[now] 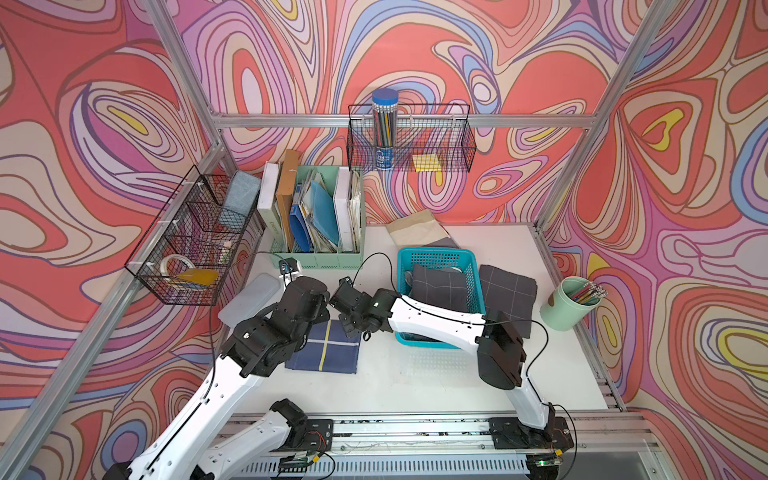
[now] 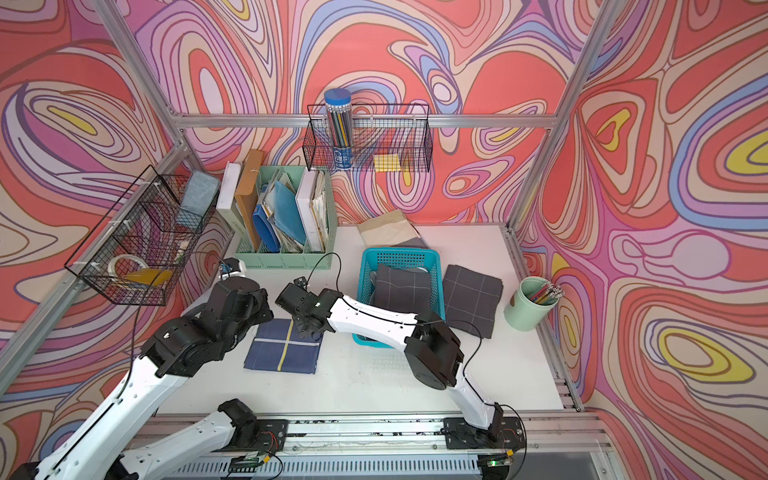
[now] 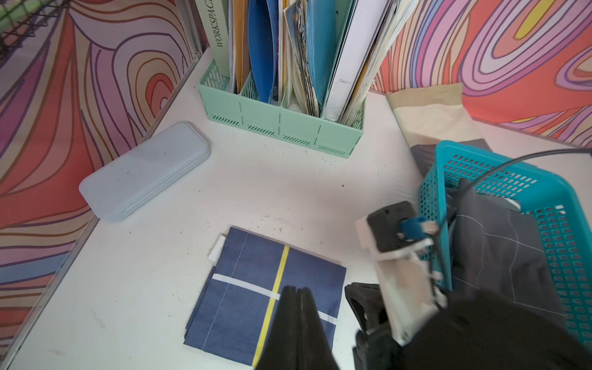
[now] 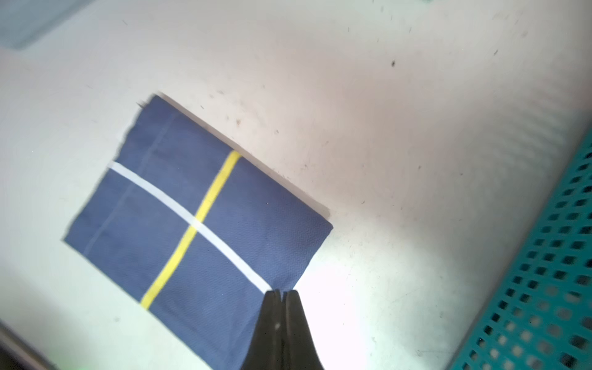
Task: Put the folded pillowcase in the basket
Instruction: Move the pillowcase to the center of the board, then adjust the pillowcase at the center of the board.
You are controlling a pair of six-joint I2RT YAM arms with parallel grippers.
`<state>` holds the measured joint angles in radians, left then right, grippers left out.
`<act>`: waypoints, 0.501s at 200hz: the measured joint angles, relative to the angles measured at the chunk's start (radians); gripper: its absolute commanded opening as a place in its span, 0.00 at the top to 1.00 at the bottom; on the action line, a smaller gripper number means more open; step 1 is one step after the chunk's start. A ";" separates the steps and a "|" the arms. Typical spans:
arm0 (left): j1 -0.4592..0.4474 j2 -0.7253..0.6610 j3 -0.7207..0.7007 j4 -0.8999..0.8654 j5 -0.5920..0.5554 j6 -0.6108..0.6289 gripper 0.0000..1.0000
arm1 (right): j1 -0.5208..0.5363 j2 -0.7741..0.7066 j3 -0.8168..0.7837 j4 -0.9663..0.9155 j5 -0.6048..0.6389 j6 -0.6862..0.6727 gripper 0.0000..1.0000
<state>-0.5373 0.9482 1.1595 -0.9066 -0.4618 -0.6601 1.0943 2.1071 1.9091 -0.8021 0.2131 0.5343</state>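
Judging the folded navy striped cloth pillowcase (image 1: 328, 353) beside the turquoise plastic basket (image 1: 432, 251) light and limp, I'd pinch its layered edge; left gripper (image 3: 296, 290) and right gripper (image 4: 281, 293) hover clenched, empty.

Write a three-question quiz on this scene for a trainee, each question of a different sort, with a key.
1. True or false: the blue pillowcase lies inside the basket.
2. What already lies in the basket? A) a grey cloth B) a shoe C) a plate
3. Fill in: the left pincer and the right pincer are both ____ (open or shut).

Key: 1 false, it lies on the table beside the basket; 2 A; 3 shut.
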 measured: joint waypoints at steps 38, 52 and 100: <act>0.309 0.123 -0.020 0.082 0.319 0.014 1.00 | 0.017 -0.125 -0.128 0.080 -0.040 0.027 1.00; 0.397 0.163 -0.025 0.099 0.424 0.013 1.00 | 0.029 -0.152 -0.223 0.106 -0.053 0.050 1.00; 0.467 0.385 0.015 0.121 0.618 0.064 1.00 | 0.039 -0.139 -0.342 0.158 -0.129 0.078 1.00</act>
<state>-0.0704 1.3334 1.1748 -0.7856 0.1562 -0.5961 1.1332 1.9682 1.5669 -0.6445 0.0845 0.6125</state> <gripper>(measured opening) 0.055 0.045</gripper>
